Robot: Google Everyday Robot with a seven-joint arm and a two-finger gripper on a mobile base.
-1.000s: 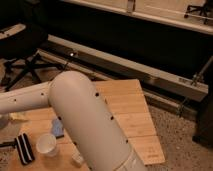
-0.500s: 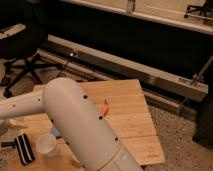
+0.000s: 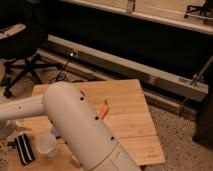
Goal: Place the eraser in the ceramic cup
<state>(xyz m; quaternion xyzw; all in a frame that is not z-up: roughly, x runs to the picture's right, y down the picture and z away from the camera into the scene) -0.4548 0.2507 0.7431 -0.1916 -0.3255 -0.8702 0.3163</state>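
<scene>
Black, white-striped eraser (image 3: 23, 148) lies flat at lower left, near the left edge of the wooden table (image 3: 130, 115). Its long axis runs nearly up-frame, just left of the ceramic cup (image 3: 46, 145). The gripper (image 3: 6, 134) sits at the left frame edge above it, and I cannot tell its opening.

Arm (image 3: 80, 125) covers much of the wooden table (image 3: 131, 117), hiding most of a blue block (image 3: 53, 132); gripper (image 3: 5, 134) at left edge, largely cut off.
</scene>
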